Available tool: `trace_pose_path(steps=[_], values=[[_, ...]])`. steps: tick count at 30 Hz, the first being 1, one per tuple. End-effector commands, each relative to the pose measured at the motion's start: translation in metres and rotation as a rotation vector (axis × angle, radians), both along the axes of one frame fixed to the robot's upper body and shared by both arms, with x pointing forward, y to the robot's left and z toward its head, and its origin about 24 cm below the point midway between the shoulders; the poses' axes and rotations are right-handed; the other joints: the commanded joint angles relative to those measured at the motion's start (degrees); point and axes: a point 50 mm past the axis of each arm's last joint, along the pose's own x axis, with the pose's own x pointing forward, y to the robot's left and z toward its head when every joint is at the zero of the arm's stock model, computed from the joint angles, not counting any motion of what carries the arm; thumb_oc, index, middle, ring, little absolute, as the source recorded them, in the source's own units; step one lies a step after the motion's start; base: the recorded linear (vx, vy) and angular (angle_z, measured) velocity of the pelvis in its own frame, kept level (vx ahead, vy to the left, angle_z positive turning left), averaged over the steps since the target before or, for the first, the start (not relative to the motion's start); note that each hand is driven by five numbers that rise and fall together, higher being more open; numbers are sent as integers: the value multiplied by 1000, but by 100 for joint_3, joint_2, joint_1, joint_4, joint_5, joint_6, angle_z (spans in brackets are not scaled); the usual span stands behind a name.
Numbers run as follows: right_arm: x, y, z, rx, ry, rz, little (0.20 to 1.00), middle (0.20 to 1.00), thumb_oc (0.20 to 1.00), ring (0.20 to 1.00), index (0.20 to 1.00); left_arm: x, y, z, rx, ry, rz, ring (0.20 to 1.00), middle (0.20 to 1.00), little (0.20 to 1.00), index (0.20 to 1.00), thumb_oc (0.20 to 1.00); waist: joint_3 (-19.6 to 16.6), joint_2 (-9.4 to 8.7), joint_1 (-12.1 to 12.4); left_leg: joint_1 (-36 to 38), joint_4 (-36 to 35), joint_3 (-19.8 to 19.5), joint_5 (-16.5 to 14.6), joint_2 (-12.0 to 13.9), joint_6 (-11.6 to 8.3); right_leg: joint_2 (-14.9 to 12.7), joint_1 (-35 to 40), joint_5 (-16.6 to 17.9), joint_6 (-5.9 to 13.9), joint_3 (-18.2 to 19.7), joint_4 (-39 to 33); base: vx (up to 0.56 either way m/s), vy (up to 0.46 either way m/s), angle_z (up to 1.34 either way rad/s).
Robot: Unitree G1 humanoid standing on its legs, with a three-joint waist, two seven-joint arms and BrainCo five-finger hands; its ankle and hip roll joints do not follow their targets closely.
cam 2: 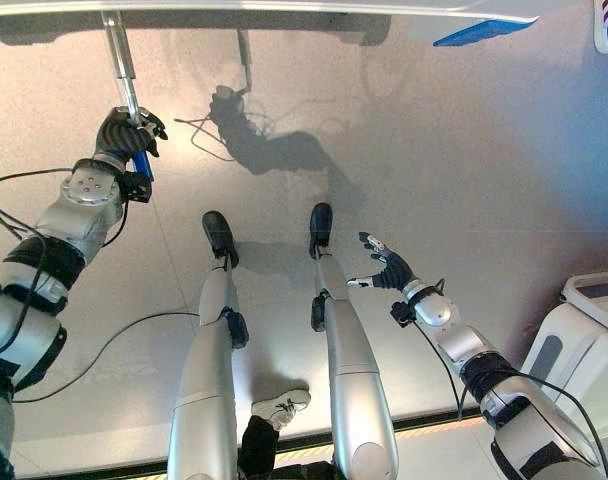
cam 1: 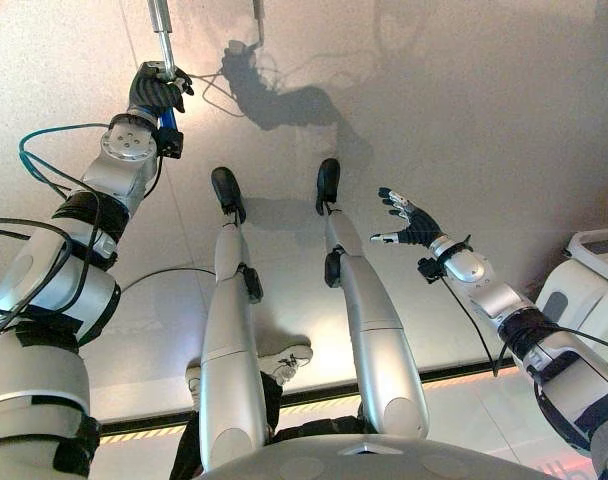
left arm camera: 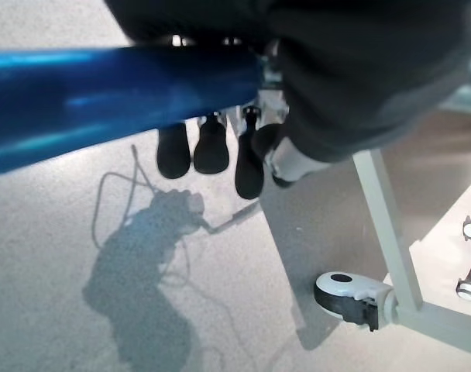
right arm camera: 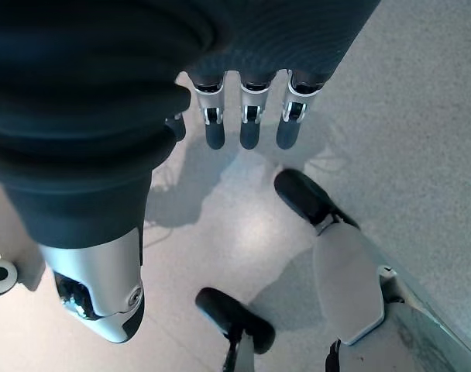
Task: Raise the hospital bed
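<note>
My left hand (cam 1: 156, 90) is shut round the blue grip (left arm camera: 104, 93) of the bed's crank handle, out in front at the left. A silver crank rod (cam 2: 119, 55) runs from the hand up to the hospital bed's white edge (cam 2: 284, 8) along the far side of the scene. In the left wrist view the blue grip lies across the palm with the fingertips (left arm camera: 212, 147) curled past it. The bed's white frame leg and a caster (left arm camera: 348, 294) stand on the floor beyond. My right hand (cam 1: 409, 220) hangs open over the bare floor at the right, fingers (right arm camera: 247, 124) straight, holding nothing.
A white piece of equipment (cam 1: 594, 290) stands at the right edge, close to my right arm. A person's white shoe (cam 1: 284, 362) rests on the floor just behind me. A yellow-and-black stripe (cam 1: 144, 432) marks the floor there. A blue part (cam 2: 474, 35) shows under the bed's far right.
</note>
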Motion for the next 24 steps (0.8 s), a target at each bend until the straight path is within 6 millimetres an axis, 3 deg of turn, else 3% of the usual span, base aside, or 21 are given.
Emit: trace_pose_path(steps=[1, 6, 14, 24], values=[[-6, -5, -4, -49, 8, 8, 1000, 1000, 1000, 1000, 1000, 1, -132, 48, 65, -194, -462, 200, 200, 200, 200, 200, 98, -40, -71, 340, 504, 0, -747, -155, -66, 358, 80, 276, 579, 204, 5, 0, 0, 0], [-6, -6, -4, -59, 9, 2, 1000, 1000, 1000, 1000, 1000, 1, -136, 43, 67, -181, -469, 200, 200, 200, 200, 200, 82, -24, -63, 321, 512, -15, -749, -151, -62, 356, 57, 276, 578, 208, 16, 0, 0, 0], [-5, -8, -2, -63, -1, -4, 1000, 1000, 1000, 1000, 1000, 4, -124, 37, 73, -158, -416, 200, 200, 200, 200, 200, 78, -14, -49, 302, 523, -21, -739, -149, -64, 354, 48, 277, 578, 192, 12, 0, 0, 0], [-2, -8, 4, -54, -26, -14, 1000, 1000, 1000, 1000, 1000, 9, -82, 16, 23, -100, -262, 200, 200, 200, 200, 200, 101, -43, -12, 288, 502, -35, -715, -134, -68, 335, 52, 295, 577, 170, -9, 0, 0, 0]])
